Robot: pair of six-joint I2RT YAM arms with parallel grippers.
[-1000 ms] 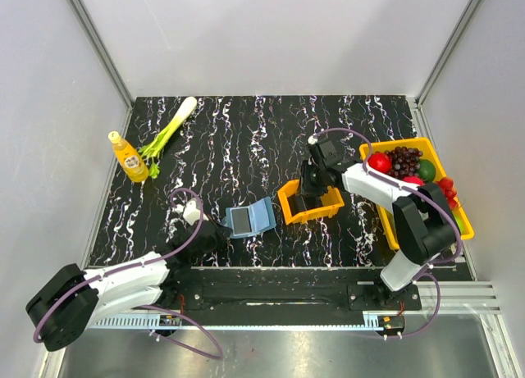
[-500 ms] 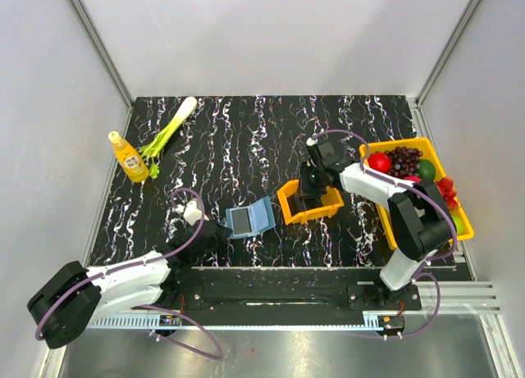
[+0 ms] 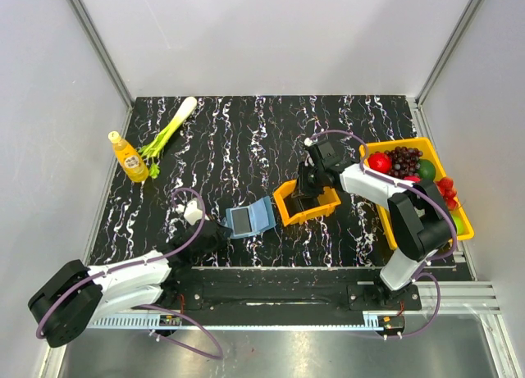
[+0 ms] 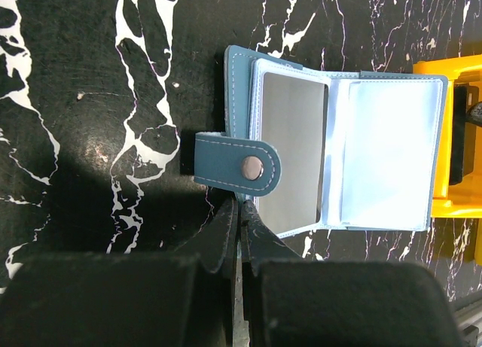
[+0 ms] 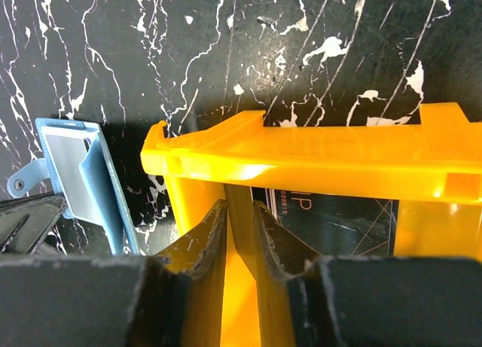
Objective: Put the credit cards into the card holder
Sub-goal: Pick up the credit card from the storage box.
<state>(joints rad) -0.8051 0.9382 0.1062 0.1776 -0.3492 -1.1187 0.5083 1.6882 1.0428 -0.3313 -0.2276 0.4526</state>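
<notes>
"Top external view: progress?"
"Little. The orange tray (image 3: 285, 206) has one wall straddled by the right pincer (image 5: 239, 208), whether clamped cannot be told; beside it the open card holder (image 4: 343, 151) is touched by the closed left pincer (image 4: 238, 208); one dark card (image 5: 331, 219) lies unstowed in the tray."

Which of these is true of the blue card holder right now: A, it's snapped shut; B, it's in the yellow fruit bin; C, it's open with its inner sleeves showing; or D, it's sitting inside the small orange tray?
C: the card holder is spread open on the dark table, with its snap strap unfastened and its sleeves facing the camera, just beside the orange tray.
</notes>
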